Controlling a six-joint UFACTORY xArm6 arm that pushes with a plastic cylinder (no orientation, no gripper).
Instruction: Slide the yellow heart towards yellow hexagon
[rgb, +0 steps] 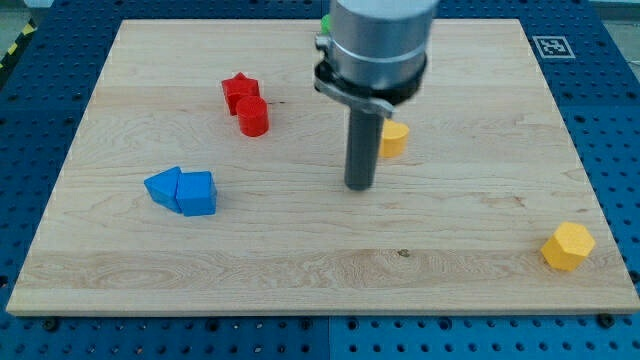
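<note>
The yellow heart (394, 138) lies on the wooden board a little right of centre, partly hidden behind the rod. The yellow hexagon (567, 246) sits near the board's bottom right corner, far from the heart. My tip (359, 186) rests on the board just below and to the left of the heart, close to it; I cannot tell if it touches.
A red star (240, 90) and a red cylinder (253, 117) touch each other at upper left. Two blue blocks (182, 190) sit together at left. A green block (326, 22) peeks out behind the arm at the top. The board's edges (320, 308) border a blue pegboard.
</note>
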